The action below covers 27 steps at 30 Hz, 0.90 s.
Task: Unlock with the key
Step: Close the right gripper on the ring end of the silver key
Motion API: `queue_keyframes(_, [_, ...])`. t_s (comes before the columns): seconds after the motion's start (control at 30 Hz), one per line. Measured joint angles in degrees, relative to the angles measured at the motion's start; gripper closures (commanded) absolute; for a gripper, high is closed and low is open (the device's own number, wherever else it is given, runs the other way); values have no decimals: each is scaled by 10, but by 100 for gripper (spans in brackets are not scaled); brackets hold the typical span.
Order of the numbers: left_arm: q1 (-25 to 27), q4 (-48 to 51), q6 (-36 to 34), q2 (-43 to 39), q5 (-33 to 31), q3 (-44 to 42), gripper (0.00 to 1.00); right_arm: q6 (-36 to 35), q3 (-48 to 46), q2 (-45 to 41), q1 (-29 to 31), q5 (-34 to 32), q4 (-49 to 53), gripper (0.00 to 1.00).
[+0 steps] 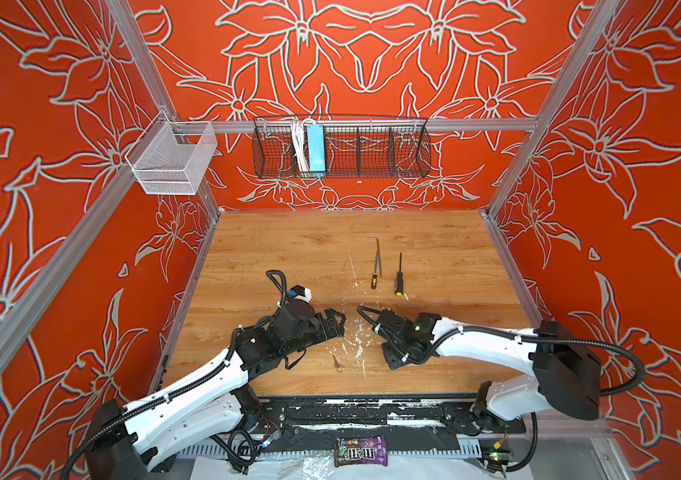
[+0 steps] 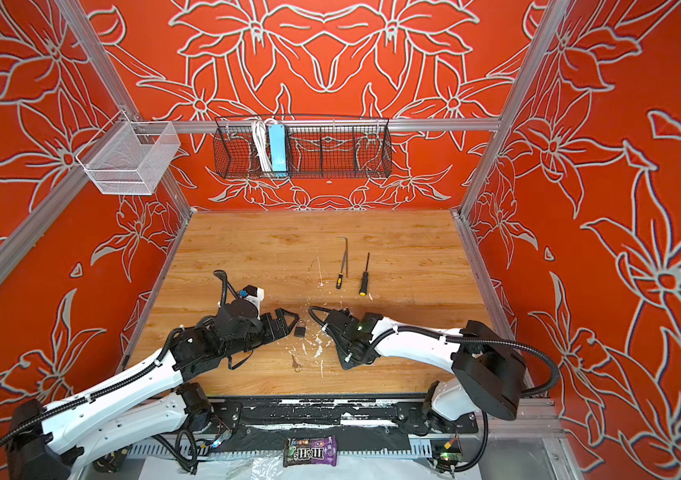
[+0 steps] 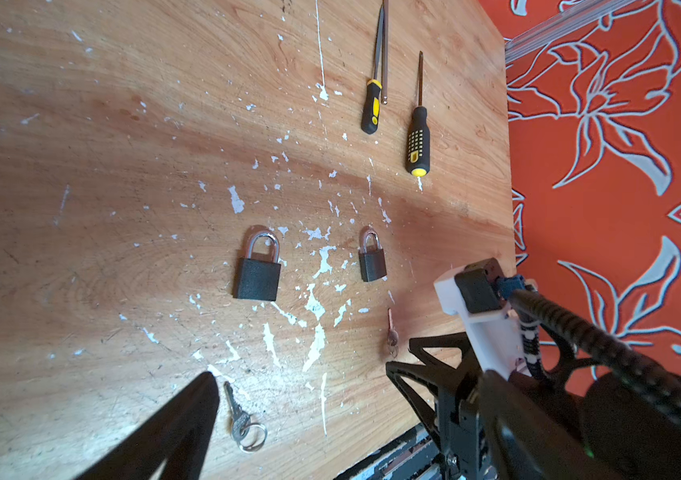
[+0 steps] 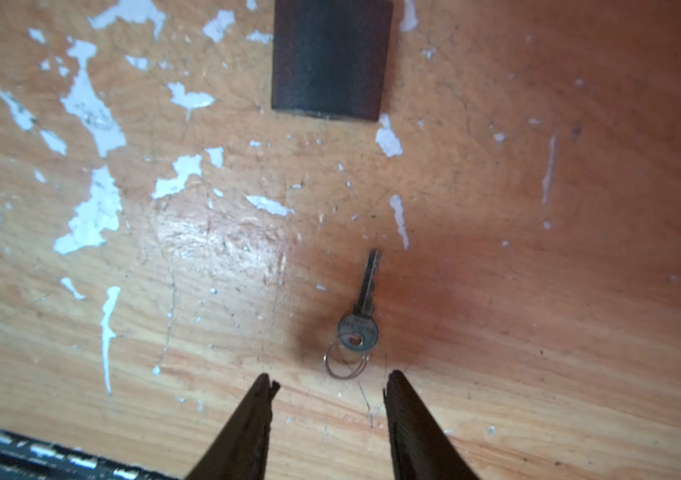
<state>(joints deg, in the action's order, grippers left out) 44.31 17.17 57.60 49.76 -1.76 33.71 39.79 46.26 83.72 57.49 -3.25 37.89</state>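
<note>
Key pickup is the step in hand, I judge; neither lock is open yet. In both top views the big key (image 1: 338,363) lies flat on the table (image 1: 434,257). A top view shows the big lock (image 2: 300,330) at 12 o'clock from it, with the left gripper (image 2: 293,325), spread wide and empty, at 9 o'clock of that lock and a screwdriver (image 2: 364,281) off at 1 o'clock. In the left wrist view both locks lie with shackles closed, the small lock (image 3: 372,259) apart from the big one. The small key (image 3: 390,332) lies near it, and the right gripper (image 3: 400,354) hangs just beside that key's ring end. One left finger (image 3: 180,419) shows just beside the big key. In the right wrist view the jaws stand partly open and hold nothing, tips low over the wood, just short of the small key's ring (image 4: 345,365). To grip well, the tips should advance until the key's round head sits between them, then pinch its edges squarely; the thin key may slide or pivot on smooth wood.
</note>
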Motion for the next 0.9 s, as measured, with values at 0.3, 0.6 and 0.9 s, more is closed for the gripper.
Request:
queue_keyframes(0.3, [1,-11,3,12,1,0,3,-9,4,28,0,-9,-1,63])
queue_keyframes(0.6, [3,-15,3,28,3,0,3,-20,-2,28,-11,-9,-14,74])
queue_keyframes(0.9, [5,-19,3,41,4,0,3,-26,-12,23,-23,-2,-31,81])
